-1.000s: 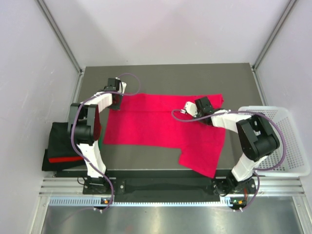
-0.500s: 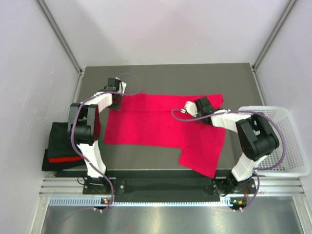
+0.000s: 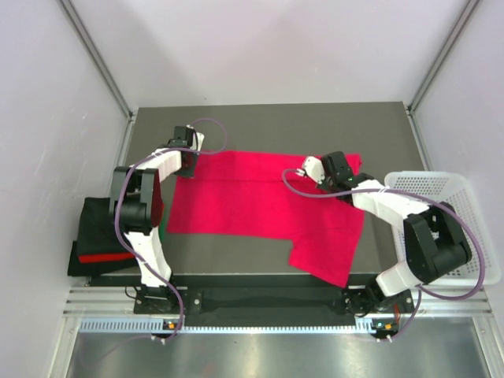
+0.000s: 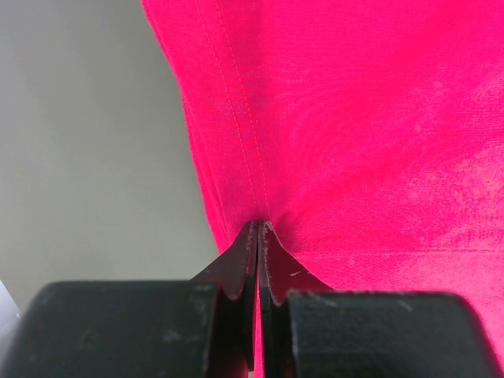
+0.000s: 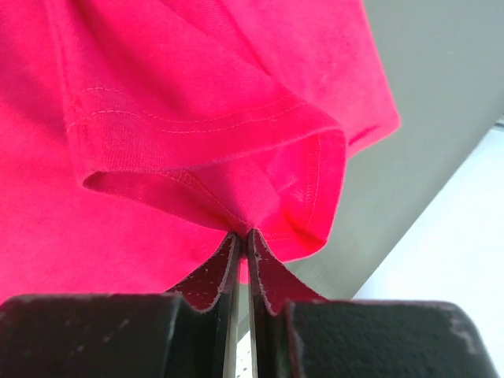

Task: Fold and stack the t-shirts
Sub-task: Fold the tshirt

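A bright magenta-red t-shirt lies spread across the grey table, one sleeve hanging toward the near edge. My left gripper is shut on the shirt's far left hem, the cloth pinched between its black fingers. My right gripper is shut on the far right corner of the shirt, where a sleeve hem bunches and lifts off the table. A pile of folded t-shirts, black with a red band showing, sits off the table's left edge.
A white plastic mesh basket stands at the right, beside the table. Grey table surface shows beyond the shirt's far edge. Frame posts and pale walls enclose the back and sides.
My right gripper has closed on the shirt's corner and moved a little right and toward the far edge, and its arm has swung rightward. The left arm has not moved.
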Robot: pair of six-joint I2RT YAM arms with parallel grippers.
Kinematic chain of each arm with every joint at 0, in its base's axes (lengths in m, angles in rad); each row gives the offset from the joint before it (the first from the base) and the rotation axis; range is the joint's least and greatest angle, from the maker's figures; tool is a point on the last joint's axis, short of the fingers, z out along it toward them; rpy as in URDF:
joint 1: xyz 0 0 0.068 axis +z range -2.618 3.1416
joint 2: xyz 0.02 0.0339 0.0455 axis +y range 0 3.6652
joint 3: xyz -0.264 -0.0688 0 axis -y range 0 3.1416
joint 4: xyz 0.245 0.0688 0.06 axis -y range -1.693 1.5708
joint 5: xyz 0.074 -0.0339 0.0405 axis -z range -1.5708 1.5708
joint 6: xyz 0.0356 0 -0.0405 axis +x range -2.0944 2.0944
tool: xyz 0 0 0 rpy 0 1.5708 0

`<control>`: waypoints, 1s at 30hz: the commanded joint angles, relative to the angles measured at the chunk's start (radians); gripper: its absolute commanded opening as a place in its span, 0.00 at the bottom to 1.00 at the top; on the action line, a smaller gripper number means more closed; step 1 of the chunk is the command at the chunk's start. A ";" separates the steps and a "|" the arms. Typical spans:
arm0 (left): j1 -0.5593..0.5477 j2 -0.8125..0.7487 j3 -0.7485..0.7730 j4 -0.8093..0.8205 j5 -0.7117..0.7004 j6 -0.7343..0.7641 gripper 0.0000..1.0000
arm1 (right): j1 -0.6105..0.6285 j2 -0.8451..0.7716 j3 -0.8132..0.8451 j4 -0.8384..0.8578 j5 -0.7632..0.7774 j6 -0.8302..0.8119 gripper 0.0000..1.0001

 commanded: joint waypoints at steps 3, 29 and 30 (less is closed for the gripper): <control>0.005 -0.031 -0.008 -0.004 0.018 -0.004 0.01 | 0.068 -0.064 0.005 -0.110 0.018 0.068 0.05; 0.005 -0.037 -0.013 0.001 0.021 -0.001 0.00 | 0.134 -0.056 -0.040 -0.135 0.021 0.096 0.24; 0.007 -0.034 -0.011 0.001 0.023 -0.002 0.00 | 0.136 -0.056 -0.041 -0.124 0.028 0.093 0.25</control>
